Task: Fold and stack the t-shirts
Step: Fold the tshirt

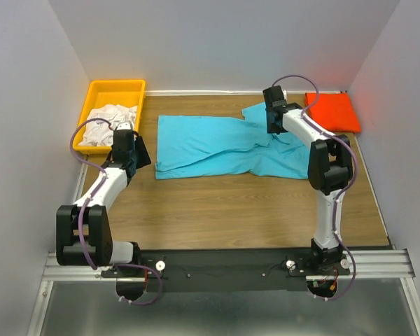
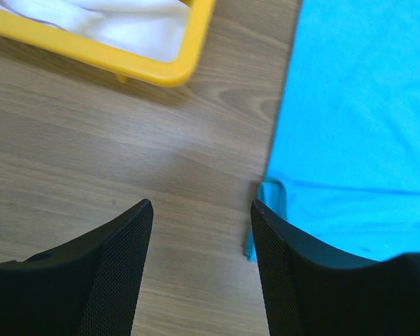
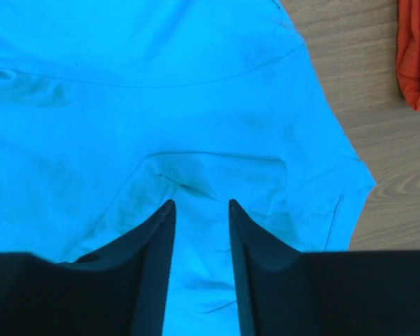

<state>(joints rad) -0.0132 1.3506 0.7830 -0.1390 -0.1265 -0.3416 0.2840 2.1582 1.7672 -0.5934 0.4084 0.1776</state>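
Observation:
The turquoise-blue t-shirt (image 1: 217, 143) lies spread out, with some wrinkles, across the middle of the table. My left gripper (image 1: 140, 150) is open and empty, low over bare wood just left of the shirt's left edge (image 2: 364, 105); its right finger (image 2: 287, 273) is by the shirt's corner. My right gripper (image 1: 272, 124) is open and hovers over the shirt's right part, above a creased fold (image 3: 210, 168). The orange-red shirt (image 1: 332, 112) lies folded at the back right and shows in the right wrist view (image 3: 416, 56). White cloth shirts (image 1: 108, 124) lie crumpled in the bin.
The yellow plastic bin (image 1: 115, 87) stands at the back left, and its corner (image 2: 175, 70) is close ahead of the left gripper. White walls close in the table at the left, back and right. Bare wood runs along the front.

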